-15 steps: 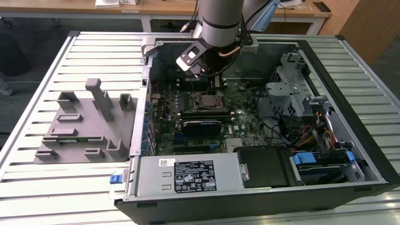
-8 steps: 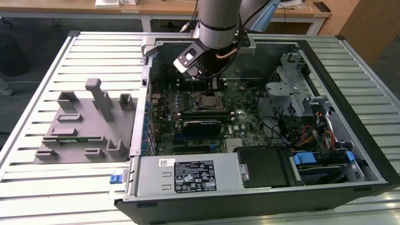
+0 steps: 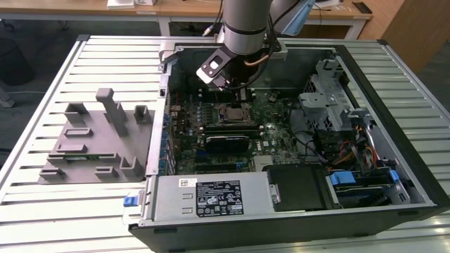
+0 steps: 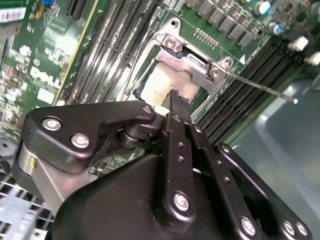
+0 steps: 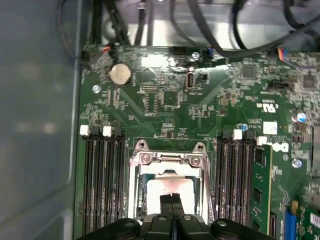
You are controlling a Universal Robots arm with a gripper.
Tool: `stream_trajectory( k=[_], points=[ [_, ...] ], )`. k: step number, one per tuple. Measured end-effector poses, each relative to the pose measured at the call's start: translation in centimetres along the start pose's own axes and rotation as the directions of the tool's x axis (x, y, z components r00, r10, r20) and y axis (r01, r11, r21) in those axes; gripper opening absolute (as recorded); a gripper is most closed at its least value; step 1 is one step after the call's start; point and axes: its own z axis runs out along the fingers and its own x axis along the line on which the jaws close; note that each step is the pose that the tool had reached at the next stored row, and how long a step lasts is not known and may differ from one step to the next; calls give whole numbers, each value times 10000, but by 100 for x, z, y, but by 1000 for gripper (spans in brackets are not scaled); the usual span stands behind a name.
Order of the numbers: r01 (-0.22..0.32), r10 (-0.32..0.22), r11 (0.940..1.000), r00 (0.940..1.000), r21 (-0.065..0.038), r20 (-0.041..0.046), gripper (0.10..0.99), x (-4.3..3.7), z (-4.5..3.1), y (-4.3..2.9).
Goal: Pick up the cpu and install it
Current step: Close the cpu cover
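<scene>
Memory slots (image 5: 102,185) on both sides of metal socket frame (image 5: 167,159), thin lever rod (image 4: 260,86) just beside it; all inside open computer case (image 3: 295,232) on slatted table (image 3: 105,58), grey fixture tray (image 3: 91,142) towards the exterior view's left. Flat within that frame, cpu (image 5: 160,189): square, shiny face up, edges parallel to the slots. From above, arm (image 3: 243,23) reaching steeply down into the case, gripper (image 5: 172,197) clenched, fingertips pressed together just over the cpu's face, holding nothing.
</scene>
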Motion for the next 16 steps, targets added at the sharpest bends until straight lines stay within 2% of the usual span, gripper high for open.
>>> stream_trajectory(
  k=[4, 8, 12, 16],
  points=[
    [730, -730, 9973, 9973, 21, 20, 106, 0, 2, 0],
    [1445, -1445, 9895, 9895, 41, 34, 106, 0, 5, 0],
    [2168, -2168, 9762, 9762, 62, 40, 106, 0, 7, 0],
    [2875, -2875, 9578, 9578, 81, 40, 106, 0, 9, 0]
  ],
)
